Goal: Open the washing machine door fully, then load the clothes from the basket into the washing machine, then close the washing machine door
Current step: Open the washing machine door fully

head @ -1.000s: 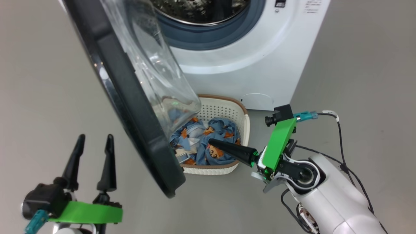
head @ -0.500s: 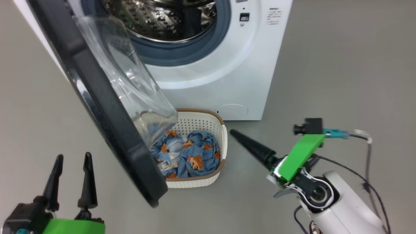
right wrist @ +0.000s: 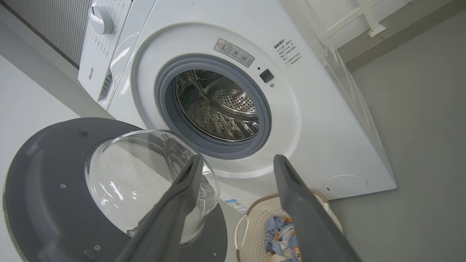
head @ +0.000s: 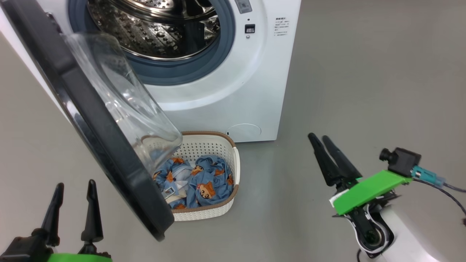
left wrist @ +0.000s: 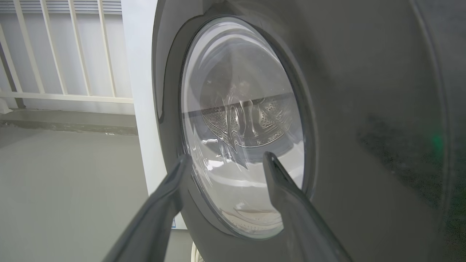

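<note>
Right end effector point(head: 318, 137) spread, empty; clothes point(head: 205, 183) in basket point(head: 204, 214).

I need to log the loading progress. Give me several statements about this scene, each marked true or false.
1. The clothes lie in the basket. True.
2. The washing machine door is shut. False: it stands open.
3. The right gripper has its jaws closed on a garment. False: they are open and empty.
4. The basket stands on the floor before the washing machine. True.
5. The left gripper has its jaws open. True.
</note>
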